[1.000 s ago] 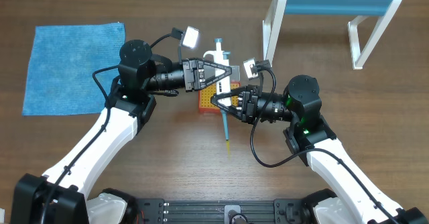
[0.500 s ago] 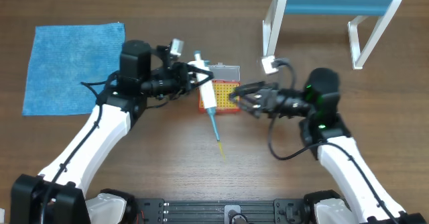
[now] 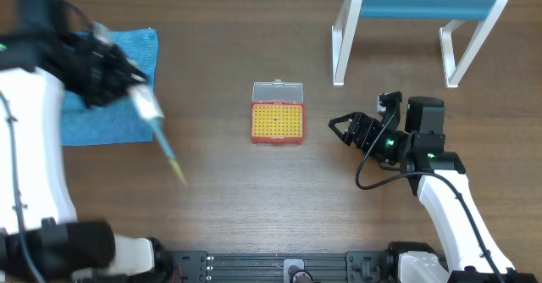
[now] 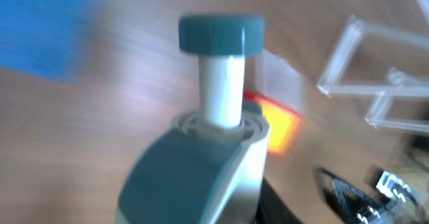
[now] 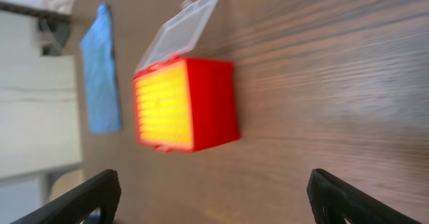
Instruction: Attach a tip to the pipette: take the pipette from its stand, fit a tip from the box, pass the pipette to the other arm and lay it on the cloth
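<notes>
My left gripper (image 3: 123, 84) is shut on the pipette (image 3: 151, 113) at the right edge of the blue cloth (image 3: 93, 118). The pipette slants toward the front, and its yellow tip (image 3: 178, 173) hangs over bare table. In the left wrist view the pipette's teal plunger cap (image 4: 221, 33) and body (image 4: 194, 177) stand close up, with the cloth (image 4: 40, 29) blurred beyond. My right gripper (image 3: 343, 129) is open and holds nothing, right of the red tip box (image 3: 277, 122). The right wrist view looks over the tip box (image 5: 184, 103) with its lid open, between the spread fingers (image 5: 74, 200).
The white and blue pipette stand (image 3: 423, 12) sits at the back right, also seen blurred as stand (image 4: 375, 83). Bare wooden table (image 3: 254, 207) lies between the cloth and the tip box and along the front.
The left arm took the pipette over from the right gripper and swung it left to the cloth's edge. The right gripper let go, opened and drew back to the right.
</notes>
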